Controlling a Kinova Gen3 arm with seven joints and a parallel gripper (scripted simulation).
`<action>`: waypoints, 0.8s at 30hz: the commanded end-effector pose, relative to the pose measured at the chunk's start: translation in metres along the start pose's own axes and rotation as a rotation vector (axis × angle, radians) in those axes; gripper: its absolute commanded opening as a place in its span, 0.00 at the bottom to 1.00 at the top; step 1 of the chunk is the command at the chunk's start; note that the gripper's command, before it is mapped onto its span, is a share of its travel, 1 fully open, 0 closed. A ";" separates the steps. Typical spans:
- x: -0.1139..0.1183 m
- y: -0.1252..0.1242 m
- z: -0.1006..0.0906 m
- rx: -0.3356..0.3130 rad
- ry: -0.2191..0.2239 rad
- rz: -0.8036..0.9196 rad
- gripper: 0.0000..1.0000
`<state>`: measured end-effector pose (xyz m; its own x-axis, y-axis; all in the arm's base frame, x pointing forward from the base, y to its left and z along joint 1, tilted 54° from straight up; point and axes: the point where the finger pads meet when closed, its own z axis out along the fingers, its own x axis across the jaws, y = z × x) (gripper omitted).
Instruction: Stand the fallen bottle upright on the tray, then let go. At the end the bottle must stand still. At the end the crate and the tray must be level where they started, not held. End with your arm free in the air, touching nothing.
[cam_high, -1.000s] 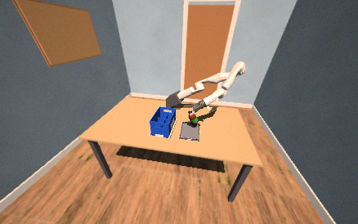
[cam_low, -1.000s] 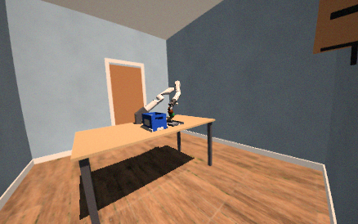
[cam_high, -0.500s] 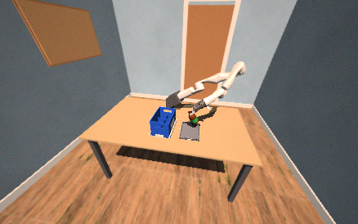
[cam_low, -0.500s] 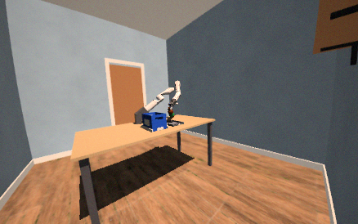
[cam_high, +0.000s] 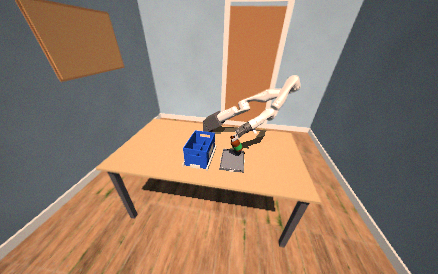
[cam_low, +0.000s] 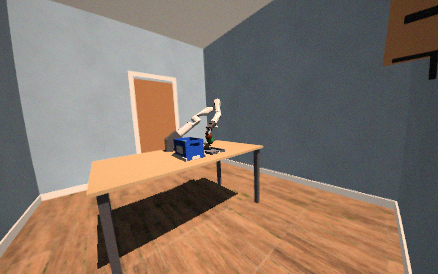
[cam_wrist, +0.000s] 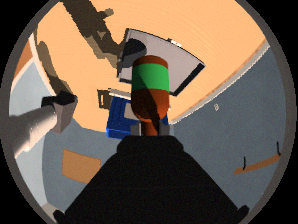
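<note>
So the brown bottle with the green band (cam_high: 237, 144) (cam_low: 210, 138) (cam_wrist: 150, 82) is gripped by its neck in the pincer (cam_high: 237, 134) (cam_low: 208, 131) (cam_wrist: 149, 125), clenched on it. The bottle is tilted in the top view, base end down toward the back edge of the gray tray (cam_high: 232, 161) (cam_low: 216, 150) (cam_wrist: 162, 53); whether the base is touching can't be told. The tray is laid flat on the table (cam_high: 270, 167) (cam_low: 135, 167) (cam_wrist: 220, 25), with most of its surface left uncovered.

The blue crate (cam_high: 199, 150) (cam_low: 189, 148) (cam_wrist: 117, 120) is stood upright just beside the tray, split from it by a narrow strip of wood. On the tray's other side, a wide stretch of tabletop is left open out to the table edge. The front edge is nearer to both.
</note>
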<state>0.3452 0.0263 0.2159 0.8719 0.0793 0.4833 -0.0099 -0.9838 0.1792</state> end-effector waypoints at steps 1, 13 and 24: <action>0.000 0.000 0.000 -0.001 0.000 0.001 0.00; 0.001 0.000 -0.001 -0.013 0.002 0.001 0.00; 0.002 0.000 -0.003 -0.066 0.006 0.002 0.00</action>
<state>0.3447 0.0311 0.2184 0.8690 0.0862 0.4872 -0.0282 -0.9745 0.2227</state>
